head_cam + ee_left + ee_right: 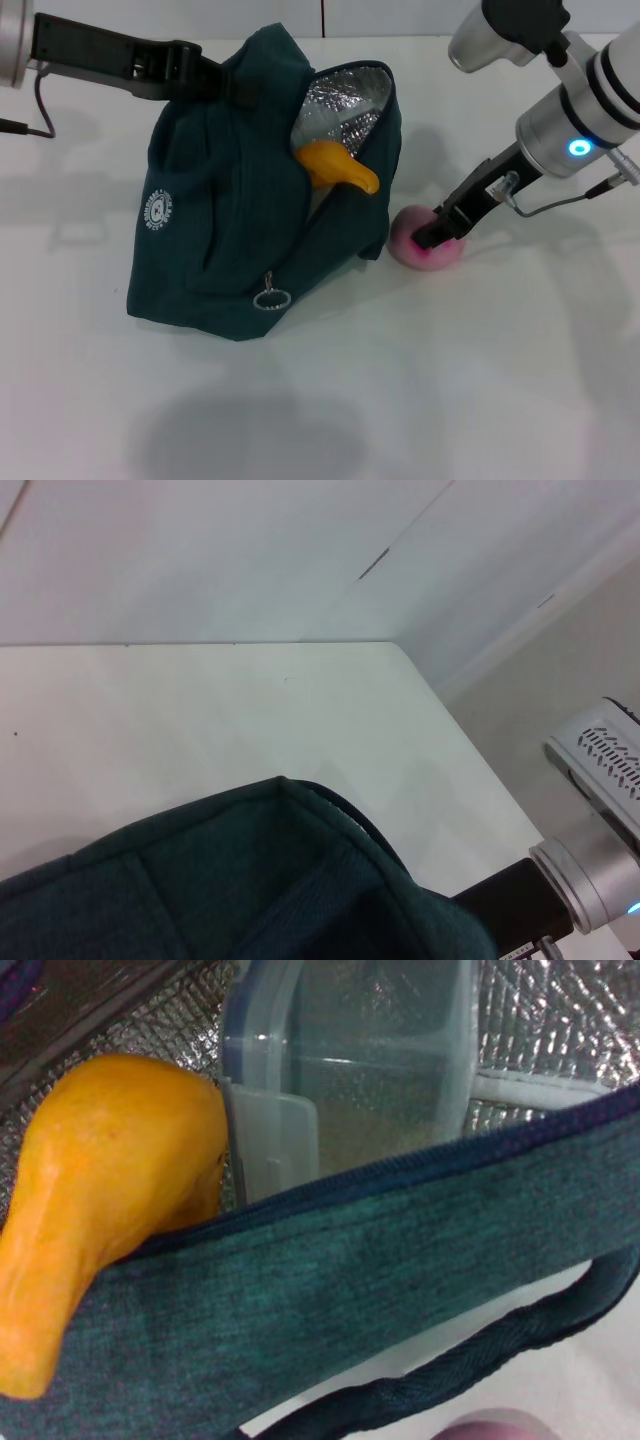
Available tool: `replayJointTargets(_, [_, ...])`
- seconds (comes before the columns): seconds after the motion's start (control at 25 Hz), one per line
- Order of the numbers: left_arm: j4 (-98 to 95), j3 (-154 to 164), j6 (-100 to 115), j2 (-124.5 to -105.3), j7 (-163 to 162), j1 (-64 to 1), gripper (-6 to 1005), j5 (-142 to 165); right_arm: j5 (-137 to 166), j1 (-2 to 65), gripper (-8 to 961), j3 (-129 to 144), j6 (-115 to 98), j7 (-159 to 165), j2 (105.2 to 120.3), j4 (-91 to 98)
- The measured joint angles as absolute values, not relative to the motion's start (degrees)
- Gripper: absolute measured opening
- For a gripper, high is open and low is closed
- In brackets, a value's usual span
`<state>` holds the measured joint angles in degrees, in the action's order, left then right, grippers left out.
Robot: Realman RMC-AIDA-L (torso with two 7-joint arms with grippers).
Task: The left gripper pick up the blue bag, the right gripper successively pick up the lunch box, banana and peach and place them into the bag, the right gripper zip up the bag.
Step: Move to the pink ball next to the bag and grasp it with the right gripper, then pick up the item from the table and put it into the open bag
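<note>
The blue bag (230, 230) stands on the white table with its mouth open to the right, showing silver lining. My left gripper (225, 75) is shut on the fabric at the bag's top rear and holds it up. The banana (340, 165) sticks out of the opening. In the right wrist view the banana (110, 1190) lies beside the clear lunch box (370, 1060) inside the bag (350, 1260). The pink peach (415, 250) rests on the table just right of the bag, and my right gripper (437, 235) comes down onto its top. The peach (490, 1428) barely shows in the right wrist view.
A ring zipper pull (271, 298) hangs low on the bag's front. A black cable (40, 110) trails at the far left. The left wrist view shows the bag's top edge (200, 880), the table's far corner (400, 650) and the right arm (590, 870).
</note>
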<state>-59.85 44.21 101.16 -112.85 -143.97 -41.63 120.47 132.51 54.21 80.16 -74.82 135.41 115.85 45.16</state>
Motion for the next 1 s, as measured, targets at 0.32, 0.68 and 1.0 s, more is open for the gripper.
replayJointTargets(0.32, [-59.85,44.04,101.16,-112.79,-143.89,-41.44,60,120.39,132.55,53.38,304,79.21,-77.02,135.44,115.54,47.12])
replayJointTargets(0.68, [-59.86,43.93,101.24,-112.69,-143.88,-40.86,61,120.32,134.39,43.89,218,62.23,-86.13,135.4,114.93,61.74])
replayJointTargets(1.0, [-59.86,43.99,101.25,-112.79,-143.87,-40.78,62,120.23,123.17,39.64,149,51.31,-91.8,133.97,113.84,71.5])
